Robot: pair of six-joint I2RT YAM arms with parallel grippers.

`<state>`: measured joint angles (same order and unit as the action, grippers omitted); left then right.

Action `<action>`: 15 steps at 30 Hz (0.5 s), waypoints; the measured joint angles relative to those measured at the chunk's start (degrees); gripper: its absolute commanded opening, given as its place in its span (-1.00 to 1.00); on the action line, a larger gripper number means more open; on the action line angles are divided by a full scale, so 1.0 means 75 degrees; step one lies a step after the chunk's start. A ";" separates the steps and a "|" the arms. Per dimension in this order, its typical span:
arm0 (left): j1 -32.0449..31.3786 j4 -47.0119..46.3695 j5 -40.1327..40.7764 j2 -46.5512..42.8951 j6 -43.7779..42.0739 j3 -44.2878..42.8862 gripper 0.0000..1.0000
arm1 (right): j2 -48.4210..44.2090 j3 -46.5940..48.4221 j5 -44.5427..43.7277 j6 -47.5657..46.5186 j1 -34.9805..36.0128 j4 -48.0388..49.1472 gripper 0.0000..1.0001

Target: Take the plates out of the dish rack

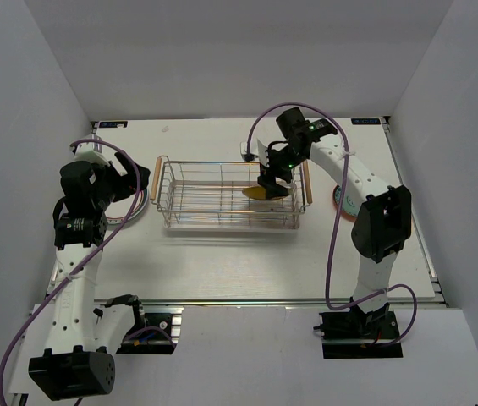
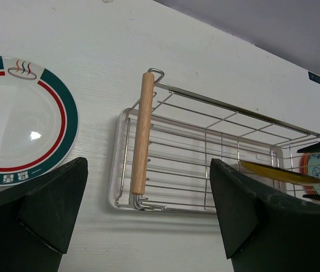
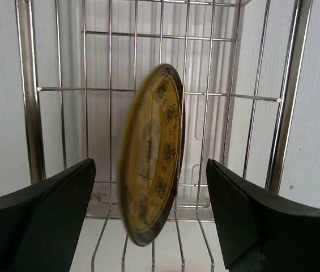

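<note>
The silver wire dish rack (image 1: 222, 162) sits mid-table, with a wooden handle (image 2: 141, 133) at its near left end. One yellow plate (image 1: 258, 193) stands on edge in the rack's right end. In the right wrist view this yellow plate (image 3: 151, 153) is between the fingers of my right gripper (image 3: 151, 215), which is open, with a gap on each side. My left gripper (image 2: 148, 221) hangs open over bare table left of the rack, holding nothing. A white plate with a teal and red rim (image 2: 12, 122) lies flat on the table at the left.
Another plate with an orange rim (image 1: 337, 196) lies flat right of the rack, partly behind the right arm. The rack (image 3: 29, 85) has thin upright wires close on both sides of the yellow plate. White walls enclose the table.
</note>
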<state>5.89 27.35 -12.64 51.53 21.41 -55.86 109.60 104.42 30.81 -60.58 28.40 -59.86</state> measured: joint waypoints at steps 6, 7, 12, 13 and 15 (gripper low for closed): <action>0.0000 -0.0003 -0.0009 0.0000 0.0003 0.0000 0.96 | 0.0000 -0.0050 -0.0189 0.0280 0.0000 0.0268 0.32; 0.0000 -0.0003 -0.0009 0.0000 0.0003 0.0000 0.96 | 0.0000 -0.0085 -0.0207 0.0344 0.0000 0.0294 0.30; 0.0000 -0.0009 -0.0012 0.0000 0.0003 0.0000 0.96 | 0.0000 -0.0256 -0.0259 0.0466 0.0017 0.0367 -0.14; 0.0000 -0.0020 -0.0012 0.0000 0.0003 0.0000 0.96 | 0.0000 -0.0268 -0.0262 0.0501 0.0020 0.0379 -0.21; 0.0000 -0.0038 -0.0012 0.0000 0.0003 0.0000 0.96 | 0.0000 -0.0268 -0.0242 0.0545 0.0023 0.0382 -0.38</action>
<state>5.89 27.07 -12.73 51.53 21.43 -55.86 109.60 102.41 28.99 -56.49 28.58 -56.99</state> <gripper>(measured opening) 0.978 0.382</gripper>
